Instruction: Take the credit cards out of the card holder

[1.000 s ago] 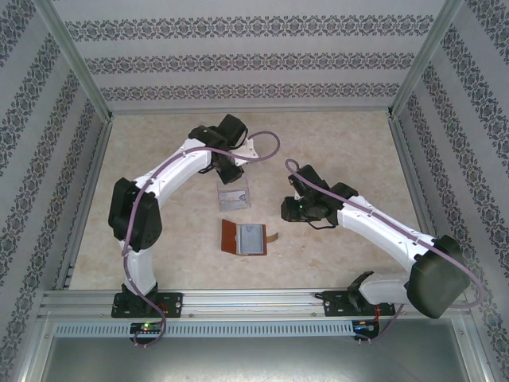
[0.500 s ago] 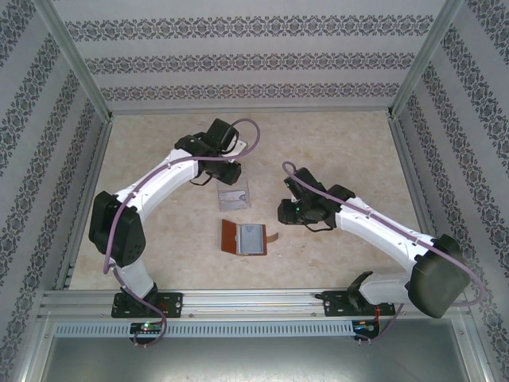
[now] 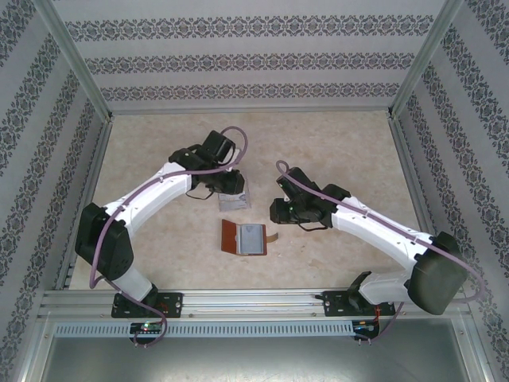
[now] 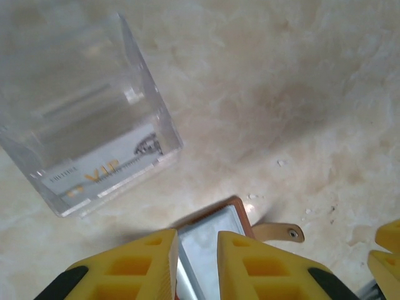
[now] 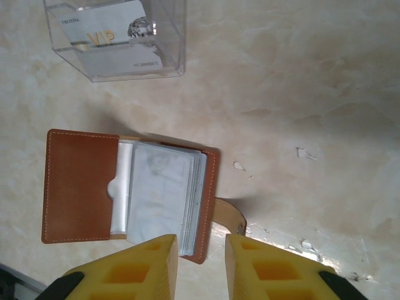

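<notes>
The reddish-brown card holder lies open on the table, its grey-blue pockets up and its strap tab to the right. One pale credit card printed VIP lies in the clear tray. My left gripper hangs part open above the tray, behind the holder. My right gripper is part open over the holder's right edge, nothing between its fingers. Both grippers hold nothing.
The clear tray stands just behind the holder. Patterned walls and metal frame posts close in the marbled tabletop on three sides. A metal rail runs along the near edge by the arm bases.
The left arm has edged toward the near side, its gripper now above the tray. The right gripper has crept left toward the holder.
</notes>
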